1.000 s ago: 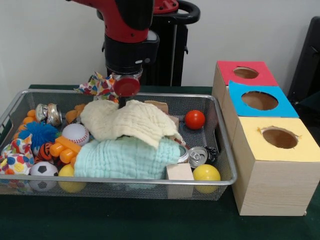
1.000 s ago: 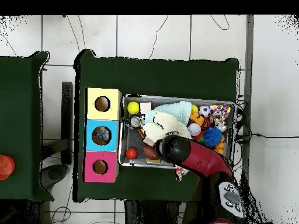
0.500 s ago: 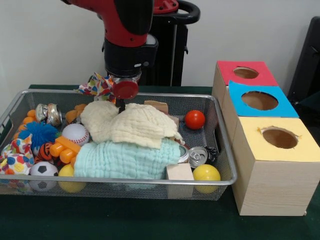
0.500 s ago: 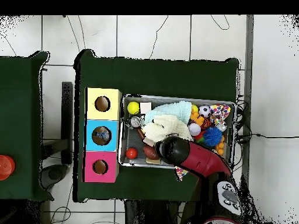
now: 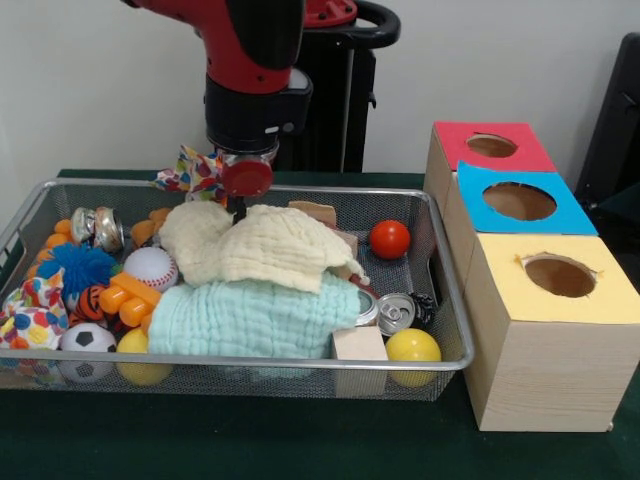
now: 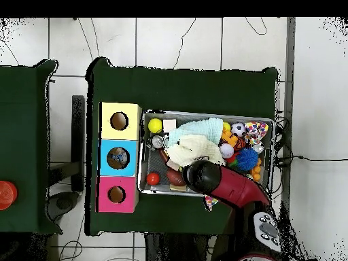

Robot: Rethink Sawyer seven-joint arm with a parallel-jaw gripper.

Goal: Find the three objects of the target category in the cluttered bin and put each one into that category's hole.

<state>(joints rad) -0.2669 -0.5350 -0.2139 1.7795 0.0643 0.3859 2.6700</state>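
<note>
I see the cream cloth [image 5: 262,247] draped over the middle of the wire bin [image 5: 452,300], lying on a mint-green cloth [image 5: 250,318] that fills the bin's near centre. My tool [image 5: 238,209] hangs at the cream cloth's far edge, its dark tip right at the fabric; the red disc above hides the fingers, so I cannot tell how wide it is or whether it grips anything. From overhead the arm [image 6: 224,185] covers the tool entirely.

Around the cloths lie a red ball [image 5: 389,239] at the far right, a yellow ball [image 5: 413,346] and a wooden block [image 5: 359,343] at the near right, and a drinks can [image 5: 395,313] between them. On the left sit a baseball [image 5: 151,266], a blue spiky ball [image 5: 78,265], a small football [image 5: 87,338] and orange plastic pieces [image 5: 125,295].

Beside the bin on the green tabletop [image 5: 300,440] stand three boxes with round holes: red-topped [image 5: 490,147], blue-topped [image 5: 520,200], yellow-topped [image 5: 556,276].
</note>
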